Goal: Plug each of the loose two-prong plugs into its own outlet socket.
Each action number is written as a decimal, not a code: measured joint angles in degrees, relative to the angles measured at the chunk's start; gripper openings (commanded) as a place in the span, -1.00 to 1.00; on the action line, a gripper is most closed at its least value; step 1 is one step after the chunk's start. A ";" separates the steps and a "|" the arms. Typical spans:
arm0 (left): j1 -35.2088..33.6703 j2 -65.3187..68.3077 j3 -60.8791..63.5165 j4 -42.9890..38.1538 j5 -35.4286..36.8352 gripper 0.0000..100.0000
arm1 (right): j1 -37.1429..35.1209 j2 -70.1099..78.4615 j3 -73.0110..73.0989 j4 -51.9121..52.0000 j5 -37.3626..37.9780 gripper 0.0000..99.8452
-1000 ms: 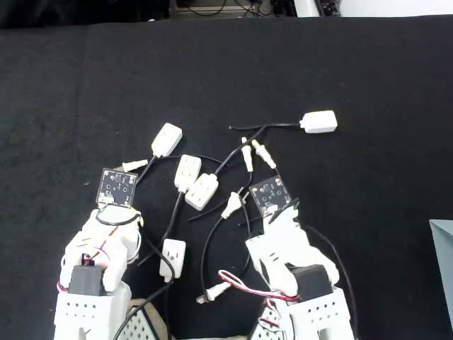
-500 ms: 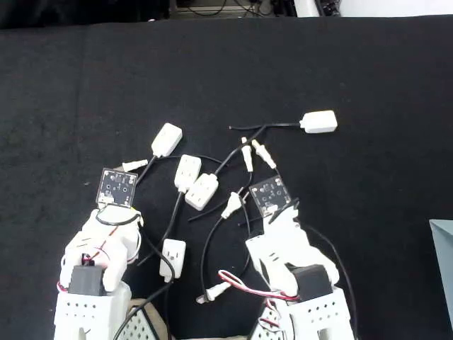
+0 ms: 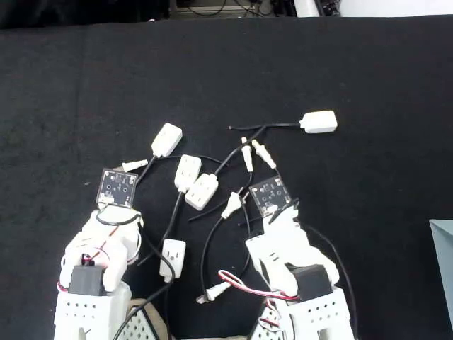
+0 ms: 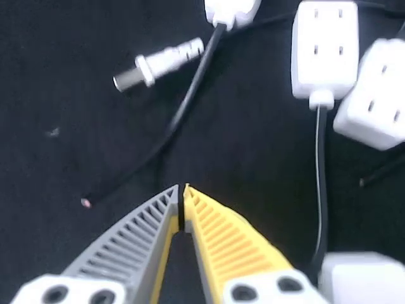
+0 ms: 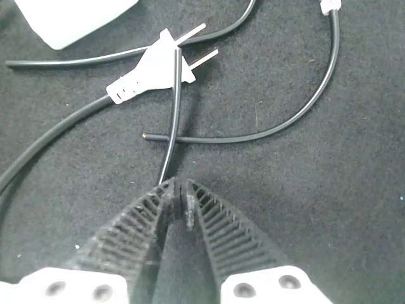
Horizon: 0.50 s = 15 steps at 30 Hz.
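Note:
Several white outlet sockets lie mid-table, among them one point(image 3: 167, 139), a touching pair point(image 3: 187, 172) point(image 3: 202, 191), one near the arms point(image 3: 173, 257) and one far right point(image 3: 319, 121). Loose two-prong plugs on black cords lie around them: one at the left point(image 3: 131, 165), two side by side point(image 3: 246, 154) point(image 3: 263, 154), one in the middle point(image 3: 231, 205). My left gripper point(image 4: 181, 190) is shut and holds nothing, short of a plug point(image 4: 158, 63) and two sockets point(image 4: 324, 50) point(image 4: 376, 111). My right gripper point(image 5: 180, 185) is shut, just short of a plug point(image 5: 158, 66); a thin cord point(image 5: 172, 126) runs up to its tips.
Black cords point(image 3: 209, 248) loop between the two arm bases. Another plug point(image 3: 212, 292) lies close to the right arm's base. A grey object point(image 3: 444, 276) sits at the right edge. The black cloth point(image 3: 226, 71) stretches bare beyond the sockets.

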State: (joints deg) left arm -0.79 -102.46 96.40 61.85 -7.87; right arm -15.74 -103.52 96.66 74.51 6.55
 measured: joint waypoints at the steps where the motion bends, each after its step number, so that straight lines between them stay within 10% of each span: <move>1: 0.00 0.00 0.00 1.41 0.00 -0.93 | 0.00 0.00 0.00 0.00 0.00 -0.97; 15: -18.11 0.00 0.00 -0.26 0.00 -0.93 | 0.00 0.00 0.00 0.00 0.00 -0.97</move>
State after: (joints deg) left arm -18.90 -102.46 96.40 61.58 -7.87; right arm -15.74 -103.52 96.66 74.51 6.55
